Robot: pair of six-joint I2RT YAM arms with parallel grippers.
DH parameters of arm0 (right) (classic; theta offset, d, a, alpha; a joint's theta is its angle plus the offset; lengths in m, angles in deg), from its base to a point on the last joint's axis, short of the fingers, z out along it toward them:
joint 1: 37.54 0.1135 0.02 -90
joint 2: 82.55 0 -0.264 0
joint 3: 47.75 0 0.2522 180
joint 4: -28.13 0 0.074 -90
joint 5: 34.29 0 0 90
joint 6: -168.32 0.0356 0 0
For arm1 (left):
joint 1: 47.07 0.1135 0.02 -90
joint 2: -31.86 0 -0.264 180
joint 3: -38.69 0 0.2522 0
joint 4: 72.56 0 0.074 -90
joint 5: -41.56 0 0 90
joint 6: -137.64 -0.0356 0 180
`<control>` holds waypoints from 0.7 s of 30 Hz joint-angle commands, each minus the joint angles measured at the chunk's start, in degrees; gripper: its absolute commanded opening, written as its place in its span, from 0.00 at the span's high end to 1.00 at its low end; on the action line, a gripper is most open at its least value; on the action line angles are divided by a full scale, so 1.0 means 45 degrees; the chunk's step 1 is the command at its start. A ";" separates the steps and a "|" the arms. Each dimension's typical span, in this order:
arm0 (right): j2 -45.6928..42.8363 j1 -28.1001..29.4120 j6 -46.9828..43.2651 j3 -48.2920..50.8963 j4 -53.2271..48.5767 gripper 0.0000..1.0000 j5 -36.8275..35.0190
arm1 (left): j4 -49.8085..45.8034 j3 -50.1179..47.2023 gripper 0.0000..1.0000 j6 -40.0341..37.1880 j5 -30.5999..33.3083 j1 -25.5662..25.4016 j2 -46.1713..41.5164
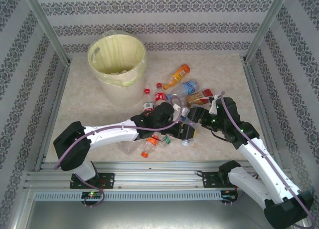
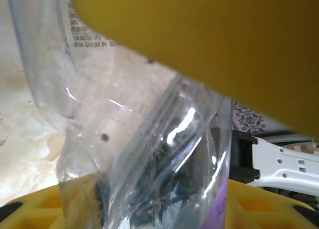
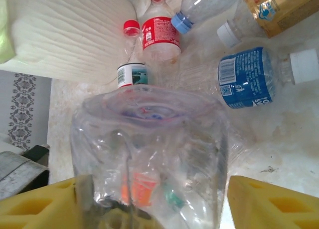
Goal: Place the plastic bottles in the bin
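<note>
Now, at far left stands the bin [image 1: 108, 87], with loose bottles [image 1: 187, 88] scattered to its right. At centre the left gripper [image 2: 164, 134] pinches a clear bottle [image 3: 149, 139] between its yellow pads. The right gripper [image 3: 155, 201] straddles that bottle, jaws parted.

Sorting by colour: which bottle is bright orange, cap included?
The orange bottle lying farthest back, right of the bin; the others are clear or amber.
</note>
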 commanded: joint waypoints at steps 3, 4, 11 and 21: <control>-0.0547 0.0120 0.0123 -0.0729 -0.0262 0.22 0.0219 | -0.1217 0.0465 0.53 -0.0579 0.0468 0.0317 -0.1233; -0.0611 0.0121 0.0128 -0.0808 -0.0191 0.22 0.0403 | -0.1340 0.0449 0.53 -0.0614 0.0484 0.0401 -0.1391; -0.1296 0.0077 0.0319 -0.1608 0.0701 0.12 0.1879 | -0.2646 0.0626 0.53 -0.1129 0.0552 0.1205 -0.2490; -0.1600 0.0215 -0.0136 -0.3541 0.1386 0.03 0.3398 | -0.6298 0.2420 0.52 -0.2661 0.0643 0.3188 -0.3755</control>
